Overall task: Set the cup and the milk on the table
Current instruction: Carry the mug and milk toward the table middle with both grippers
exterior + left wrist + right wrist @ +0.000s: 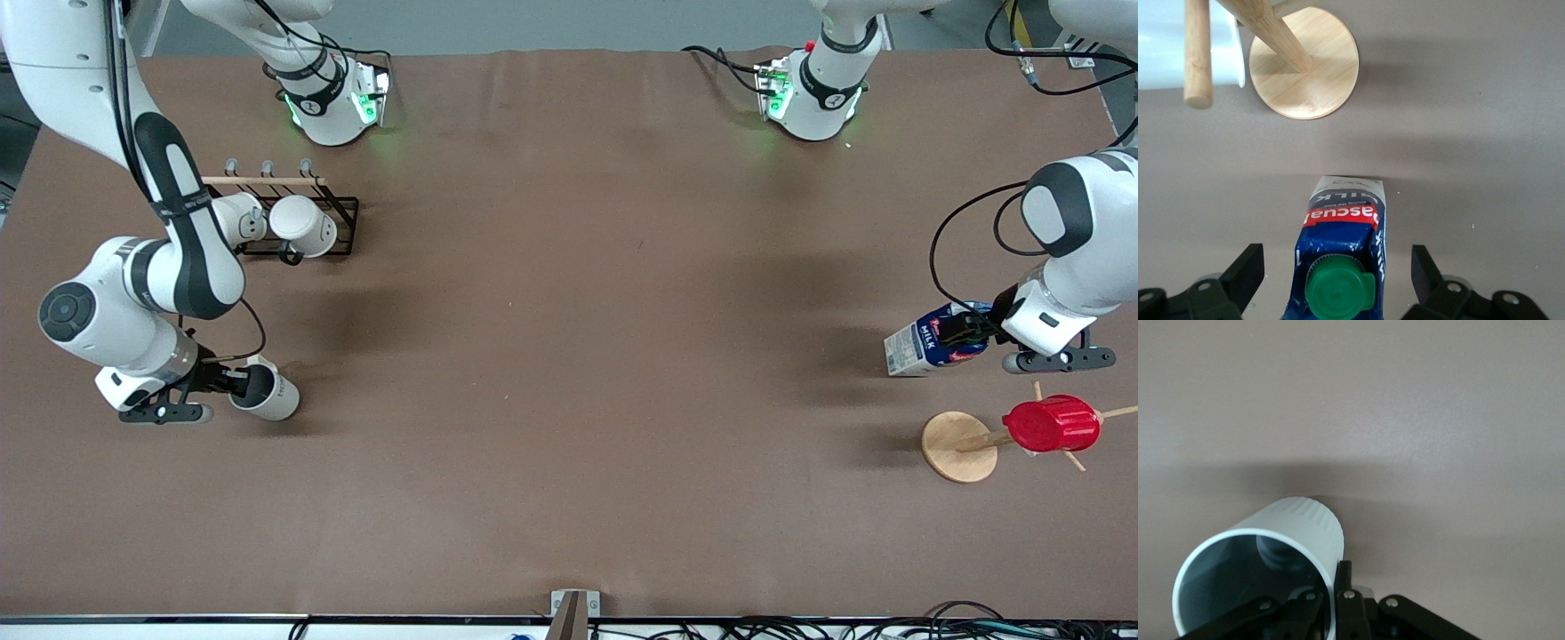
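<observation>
The milk (929,342), a blue-and-white carton with a green cap, stands upright on the brown table (569,356) near the left arm's end. My left gripper (967,331) is over its top, with the jaws open wide on either side and not touching. In the left wrist view the cap (1338,292) sits between the black fingers (1245,270) of the left gripper (1337,267). My right gripper (238,384) is shut on the rim of the pale grey cup (267,396), held upright at or just above the table. In the right wrist view, the right gripper (1338,577) has one finger inside the cup (1271,547) and one outside.
A black rack (342,222) with two white mugs (302,225) stands near the right arm's end. A wooden mug tree with a round base (958,444) holds a red ribbed cup (1051,425), nearer to the front camera than the milk. The base also shows in the left wrist view (1305,63).
</observation>
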Robot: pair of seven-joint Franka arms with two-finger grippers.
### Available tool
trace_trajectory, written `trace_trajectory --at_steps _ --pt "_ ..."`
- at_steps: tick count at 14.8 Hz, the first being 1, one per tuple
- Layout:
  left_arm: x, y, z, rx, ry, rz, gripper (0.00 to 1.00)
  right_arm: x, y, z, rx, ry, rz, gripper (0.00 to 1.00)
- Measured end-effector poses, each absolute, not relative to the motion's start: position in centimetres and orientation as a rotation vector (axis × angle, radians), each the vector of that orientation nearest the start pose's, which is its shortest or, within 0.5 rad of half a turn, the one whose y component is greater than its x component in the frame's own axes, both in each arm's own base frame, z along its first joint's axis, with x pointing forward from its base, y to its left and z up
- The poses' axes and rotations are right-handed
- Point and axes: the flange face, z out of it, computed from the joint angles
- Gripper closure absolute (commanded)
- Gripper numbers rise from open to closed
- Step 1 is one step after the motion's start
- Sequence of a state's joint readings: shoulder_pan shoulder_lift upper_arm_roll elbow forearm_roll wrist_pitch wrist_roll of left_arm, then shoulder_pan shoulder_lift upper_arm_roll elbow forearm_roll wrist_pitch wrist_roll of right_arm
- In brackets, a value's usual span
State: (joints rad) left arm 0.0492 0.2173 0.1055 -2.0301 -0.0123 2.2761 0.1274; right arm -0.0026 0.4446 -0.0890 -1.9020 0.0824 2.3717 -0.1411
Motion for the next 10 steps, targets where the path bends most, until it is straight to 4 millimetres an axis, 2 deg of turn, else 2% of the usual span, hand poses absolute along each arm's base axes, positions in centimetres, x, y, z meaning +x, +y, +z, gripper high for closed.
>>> trace_trajectory --at_steps 2,3,5,6,7,9,10 --pt "58.4 8.9 34.4 -3.124 -0.047 -0.044 0.57 63.3 -2.2 32.3 -3.099 0.029 0.026 0.99" --pt "58.4 8.9 34.4 -3.124 -0.038 -0.045 0.69 63.3 0.3 35.4 -3.082 0.057 0.051 0.99" --pt "58.4 8.9 34.4 -3.123 -0.031 -0.048 0.82 62.9 6.9 40.8 -3.049 0.165 0.074 0.99" --pt "58.5 8.9 34.5 -3.123 -0.029 -0.05 0.84 62.5 10.5 42.3 -3.032 0.237 0.076 0.99" --pt "58.5 8.9 34.6 -3.123 -0.027 -0.055 0.86 61.9 14.3 43.0 -3.013 0.308 0.08 0.99" --pt "58.7 8.9 35.1 -3.121 -0.002 -0.073 0.86 60.3 20.6 42.9 -2.985 0.395 0.107 0.98" --pt "58.8 8.8 35.6 -3.12 0.013 -0.086 0.88 59.6 23.0 42.5 -2.972 0.426 0.114 0.98"
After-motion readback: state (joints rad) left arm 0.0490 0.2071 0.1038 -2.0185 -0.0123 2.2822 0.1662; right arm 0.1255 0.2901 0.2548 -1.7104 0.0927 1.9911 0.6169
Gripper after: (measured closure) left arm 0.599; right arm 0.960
